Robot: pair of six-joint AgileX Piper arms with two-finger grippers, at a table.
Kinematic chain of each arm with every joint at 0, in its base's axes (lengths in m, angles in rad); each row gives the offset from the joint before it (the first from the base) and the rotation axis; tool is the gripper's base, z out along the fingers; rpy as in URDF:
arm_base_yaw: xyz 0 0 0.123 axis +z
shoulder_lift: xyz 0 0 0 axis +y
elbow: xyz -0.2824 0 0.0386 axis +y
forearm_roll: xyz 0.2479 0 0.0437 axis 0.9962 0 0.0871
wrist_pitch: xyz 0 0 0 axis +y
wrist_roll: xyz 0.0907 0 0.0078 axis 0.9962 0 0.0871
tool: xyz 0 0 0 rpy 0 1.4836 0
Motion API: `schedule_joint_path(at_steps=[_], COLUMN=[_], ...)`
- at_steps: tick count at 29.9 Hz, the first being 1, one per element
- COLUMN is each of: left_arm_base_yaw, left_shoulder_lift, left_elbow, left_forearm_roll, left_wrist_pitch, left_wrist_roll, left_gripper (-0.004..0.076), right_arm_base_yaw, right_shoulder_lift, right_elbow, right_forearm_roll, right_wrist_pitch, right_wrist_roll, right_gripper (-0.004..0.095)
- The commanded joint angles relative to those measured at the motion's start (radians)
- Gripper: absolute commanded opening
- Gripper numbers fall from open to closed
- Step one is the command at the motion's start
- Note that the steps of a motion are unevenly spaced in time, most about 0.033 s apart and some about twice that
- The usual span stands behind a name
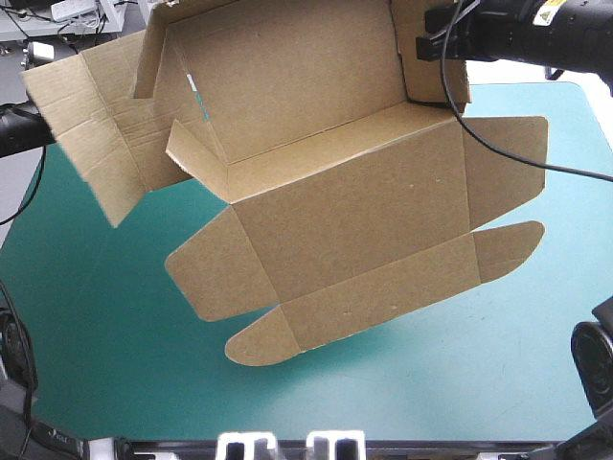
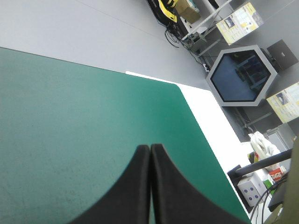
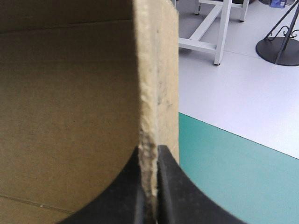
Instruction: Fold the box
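Note:
The brown box (image 1: 354, 201) hangs tilted above the teal-green table, an open sheet with one long wall raised and its rounded flaps spread toward the front. My right gripper (image 1: 431, 43) holds its far right corner from the right. In the right wrist view the black fingers (image 3: 170, 186) pinch a board edge (image 3: 156, 70), and the box's inner face (image 3: 70, 116) fills the space beside them. My left gripper (image 2: 150, 148) is shut on nothing, with the table cover and the floor beyond ahead of it. Its arm (image 1: 19, 129) enters at the left edge, beside the box's far left flap (image 1: 81, 125).
The teal-green cover (image 1: 115, 335) shows under and in front of the lifted box. Its right edge (image 1: 599, 125) runs close to the right arm. In the left wrist view the table's corner (image 2: 177, 88) lies ahead of the shut fingers.

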Motion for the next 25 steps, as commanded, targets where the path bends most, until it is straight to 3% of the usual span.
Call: schedule_joint_path(at_steps=[1, 25], left_arm_base_yaw=[-0.004, -0.104], left_shoulder_lift=[-0.094, -0.218], left_elbow=[-0.026, -0.026], left_forearm_roll=[-0.057, -0.052], left_wrist_pitch=[0.077, 0.076], left_wrist_roll=[-0.017, -0.047], left_gripper=[-0.001, -0.001], right_arm_base_yaw=[-0.005, -0.005], right_shoulder_lift=[-0.016, 0.076], right_elbow=[-0.024, -0.024], right_forearm_roll=[0.032, 0.134], right_wrist_pitch=[-0.113, -0.2], right_wrist_roll=[0.02, 0.008], right_gripper=[-0.0009, -0.0009])
